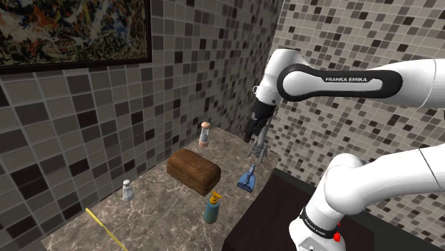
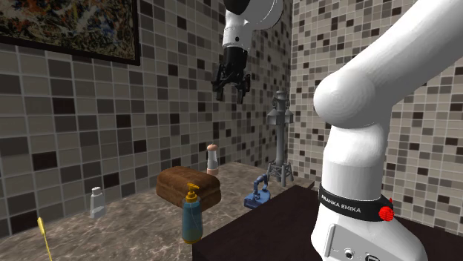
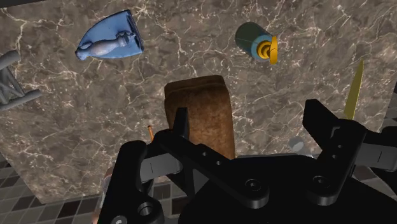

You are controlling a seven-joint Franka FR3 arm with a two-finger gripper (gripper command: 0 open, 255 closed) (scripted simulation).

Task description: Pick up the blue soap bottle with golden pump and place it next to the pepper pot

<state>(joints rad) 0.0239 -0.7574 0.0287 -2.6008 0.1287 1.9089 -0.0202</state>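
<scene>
A brown loaf [image 1: 193,169] lies mid-surface [image 1: 164,214] on dark marble. In the shoulder view a blue scoop-like piece [image 1: 247,178] sits near the loaf's right, and a grey legged stand [image 1: 257,148] rises just beyond it. A thin yellow stick [image 1: 100,222] lies well apart, lower left of the loaf. A framed painting [image 1: 71,32] hangs on the tiled wall above.

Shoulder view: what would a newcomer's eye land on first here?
The big white arm reaches in from the shoulder view's right, its black claw open, high above the brown marbled counter. Mid-counter lies a brown loaf-shaped block, and a teal-blue soap bottle with a golden pump stands near the counter's front edge.
</scene>
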